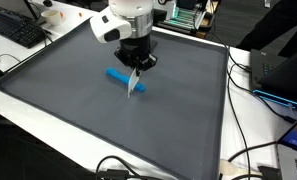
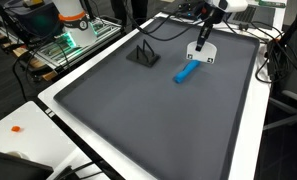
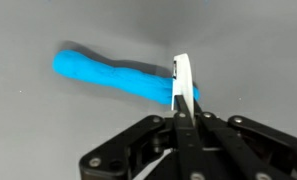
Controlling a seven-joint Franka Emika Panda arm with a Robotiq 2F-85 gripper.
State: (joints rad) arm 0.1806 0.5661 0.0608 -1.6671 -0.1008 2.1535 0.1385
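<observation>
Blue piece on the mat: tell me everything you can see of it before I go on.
The blue piece is a bright blue, rod-like bar with rounded ends and a slightly wavy outline. It is matte, perhaps soft plastic or clay. It looks whole and lies flat on the dark grey mat, askew to its edges. One end sits by the thin white piece clamped in the hand. In the wrist view they overlap, but contact cannot be told. Nothing else touches it.

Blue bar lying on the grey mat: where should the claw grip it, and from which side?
Mid-length, from straight above, closing across its narrow width: the blue bar lies flat, long and slim. The claw pinches a white plate.
</observation>
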